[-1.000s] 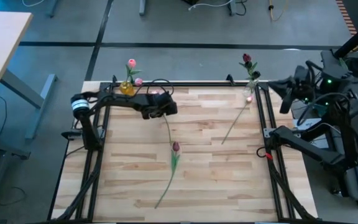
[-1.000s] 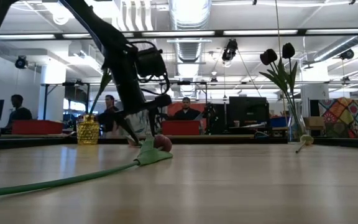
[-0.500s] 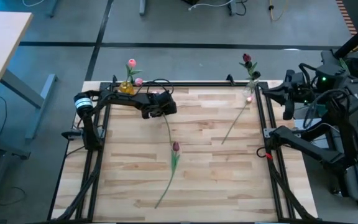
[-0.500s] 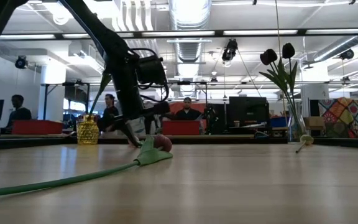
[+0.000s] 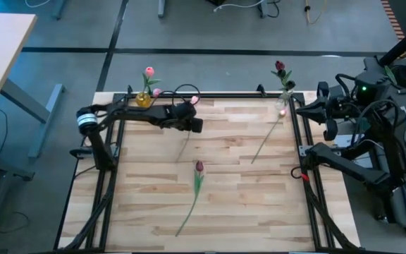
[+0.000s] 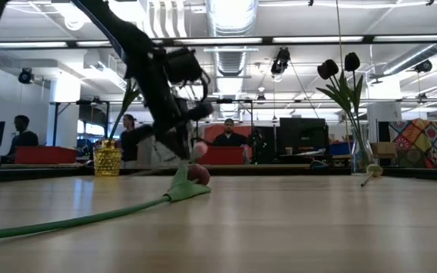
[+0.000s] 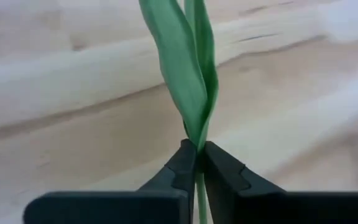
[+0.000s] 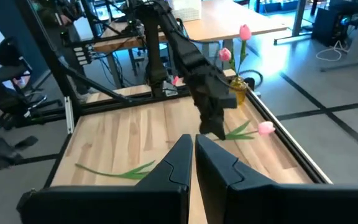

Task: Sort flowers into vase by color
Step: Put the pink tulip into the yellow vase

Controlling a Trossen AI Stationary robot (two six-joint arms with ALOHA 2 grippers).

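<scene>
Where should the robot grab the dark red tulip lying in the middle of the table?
Probably the bare stem, partway along, coming straight down from above. The maroon tulip lies flat on the table, so fingers can close across the thin stem. The soft head and leaves would likely crush or slip.

The pinched tulip (image 7: 188, 74) runs off the left wrist camera's frame, its head unseen there.

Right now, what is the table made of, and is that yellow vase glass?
The table looks like pale wood: plank seams and grain streaks show, with a smooth matte finish. The yellow vase seems to be amber glass, since light glows through its bumpy sides, though tinted plastic could look alike.
</scene>
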